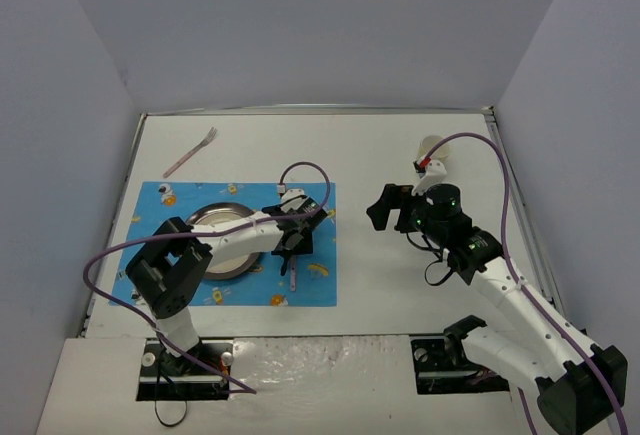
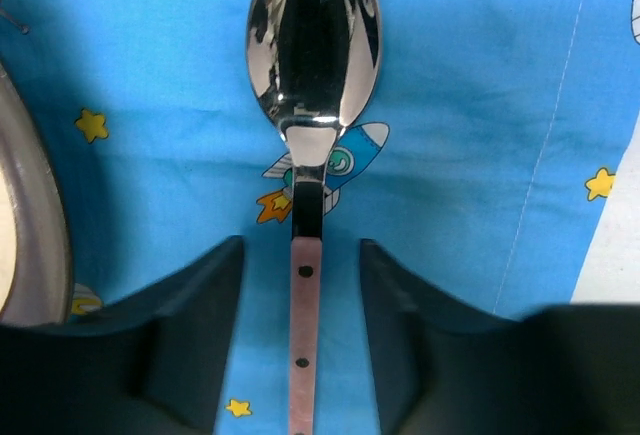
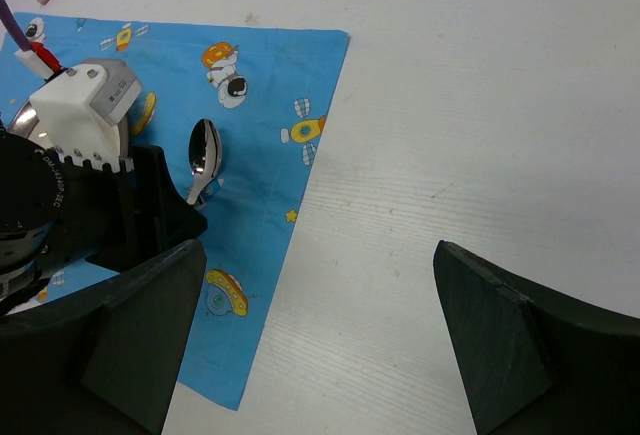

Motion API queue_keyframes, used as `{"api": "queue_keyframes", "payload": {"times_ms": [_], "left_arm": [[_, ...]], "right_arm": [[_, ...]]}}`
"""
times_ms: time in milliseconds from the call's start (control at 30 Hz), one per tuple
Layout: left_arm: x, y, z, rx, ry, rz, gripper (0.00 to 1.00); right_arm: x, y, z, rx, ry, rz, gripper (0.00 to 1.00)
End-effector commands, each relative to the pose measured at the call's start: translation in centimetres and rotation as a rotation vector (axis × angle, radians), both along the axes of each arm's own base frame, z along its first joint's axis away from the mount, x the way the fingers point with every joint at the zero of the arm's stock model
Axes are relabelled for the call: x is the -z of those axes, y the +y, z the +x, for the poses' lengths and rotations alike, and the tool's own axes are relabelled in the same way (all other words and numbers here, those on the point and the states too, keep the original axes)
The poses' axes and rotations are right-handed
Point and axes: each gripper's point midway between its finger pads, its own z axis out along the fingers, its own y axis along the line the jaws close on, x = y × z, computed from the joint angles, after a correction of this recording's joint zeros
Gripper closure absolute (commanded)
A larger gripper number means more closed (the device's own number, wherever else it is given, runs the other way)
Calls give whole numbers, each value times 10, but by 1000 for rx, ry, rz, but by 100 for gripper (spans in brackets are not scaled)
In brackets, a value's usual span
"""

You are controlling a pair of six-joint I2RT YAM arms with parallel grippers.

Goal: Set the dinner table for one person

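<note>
A spoon (image 2: 313,55) with a pink handle lies flat on the blue cartoon mat (image 2: 480,105), just right of the metal plate (image 1: 200,217). My left gripper (image 2: 303,295) is open and sits low over the mat. Its fingers (image 2: 205,325) straddle the spoon's handle with a gap on each side. In the top view the left gripper (image 1: 291,243) hides most of the spoon, and only the handle end (image 1: 296,276) shows. My right gripper (image 1: 385,210) is open and empty above the bare white dinner table (image 3: 480,105), right of the mat. The spoon's bowl (image 3: 204,150) also shows in the right wrist view.
A pink-handled fork (image 1: 190,152) lies on the table beyond the mat's far left corner. A white cup (image 1: 433,148) stands at the far right, behind the right arm. The plate's rim (image 2: 30,225) lies close to the left fingers.
</note>
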Motion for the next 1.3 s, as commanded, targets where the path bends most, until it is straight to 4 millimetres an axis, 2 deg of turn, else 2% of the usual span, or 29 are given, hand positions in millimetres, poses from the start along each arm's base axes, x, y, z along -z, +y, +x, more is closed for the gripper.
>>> {"api": "queue_keyframes", "payload": {"times_ms": [0,67,167,233,300,400,433,533,600,700,767,800,833,867,900,933,1033,1267], "left_arm": [[-60,1,10,-23,-124,-56,48],[-88,10,15,-8,-176,-43,36],[-136,20,34,67,-265,-59,27],[-163,41,53,130,-329,-35,23],[-179,57,67,198,-359,-11,19],[-196,109,101,192,-395,58,15],[-202,133,116,153,-402,72,13],[-208,173,147,134,-397,88,5],[-200,190,173,127,-379,78,3],[-206,226,208,100,-417,94,3],[-198,243,229,117,-418,95,3],[-202,256,236,131,-431,105,3],[-198,255,244,143,-428,95,3],[-185,269,252,155,-402,112,3],[-192,281,262,169,-421,143,3],[-180,288,271,186,-397,159,3],[-164,302,292,235,-382,194,3],[-133,318,330,291,-392,162,4]], "right_arm": [[-23,2,8,11,-68,39,6],[-25,2,8,10,-74,40,6],[-30,4,7,-4,-85,44,6],[-31,7,6,-23,-87,49,6],[-30,8,5,-39,-88,46,6],[-28,10,4,-66,-94,32,5],[-27,11,4,-73,-93,31,5],[-24,15,2,-100,-100,32,4],[-25,18,1,-126,-115,39,3],[-27,23,0,-155,-133,50,0],[-26,25,-1,-163,-134,56,0],[-26,25,-2,-165,-130,61,0],[-25,26,-2,-165,-127,65,0],[-23,27,-3,-173,-124,72,0],[-23,28,-4,-179,-124,75,0],[-22,29,-5,-188,-121,77,0],[-21,33,-6,-210,-114,83,0],[-14,41,2,-210,-59,101,0]]}}
